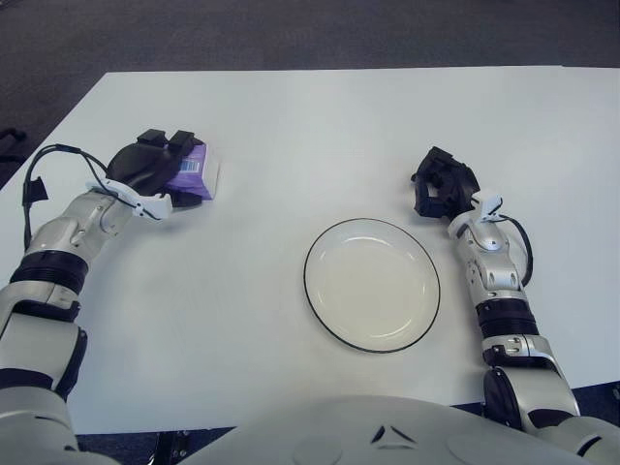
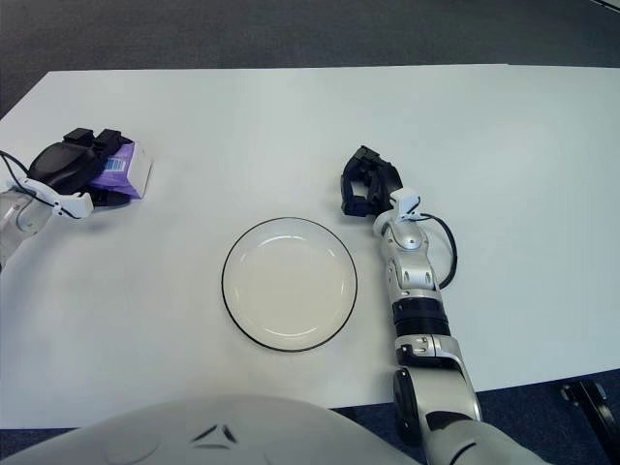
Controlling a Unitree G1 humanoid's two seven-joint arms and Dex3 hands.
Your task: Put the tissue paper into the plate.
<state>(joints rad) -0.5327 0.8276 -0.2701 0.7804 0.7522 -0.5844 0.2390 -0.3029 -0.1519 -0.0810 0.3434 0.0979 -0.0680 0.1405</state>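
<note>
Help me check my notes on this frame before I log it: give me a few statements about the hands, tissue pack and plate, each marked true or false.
1. The left hand is over the purple tissue pack. True.
2. The tissue pack lies in the plate. False: the plate holds nothing and the pack is far to its left.
3. The right hand shows beyond the plate's right edge and holds nothing. True.
4. The plate is square with a red rim. False: it is round and white with a dark rim.
</note>
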